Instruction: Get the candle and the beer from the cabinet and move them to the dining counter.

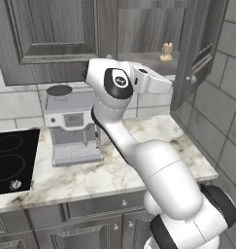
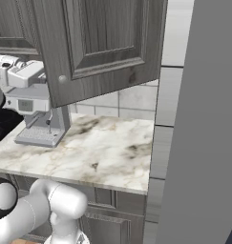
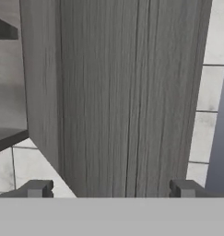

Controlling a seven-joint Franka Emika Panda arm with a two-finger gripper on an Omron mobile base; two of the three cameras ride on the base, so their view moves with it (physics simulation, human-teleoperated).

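Note:
The candle, small and cream-beige, stands on the shelf of the open cabinet. The cabinet's right door is swung out towards me. My white hand hovers just below the shelf's front edge, left of that door and lower than the candle. In the hand view my gripper is open, its fingertips far apart with nothing between them, facing the door's grey-brown wood close up. The beer is hidden and the dining counter is out of view.
A steel coffee machine stands on the marble worktop under the cabinet, with a black cooktop to its left. A closed cabinet door hangs at the left. A tall grey panel bounds the right side.

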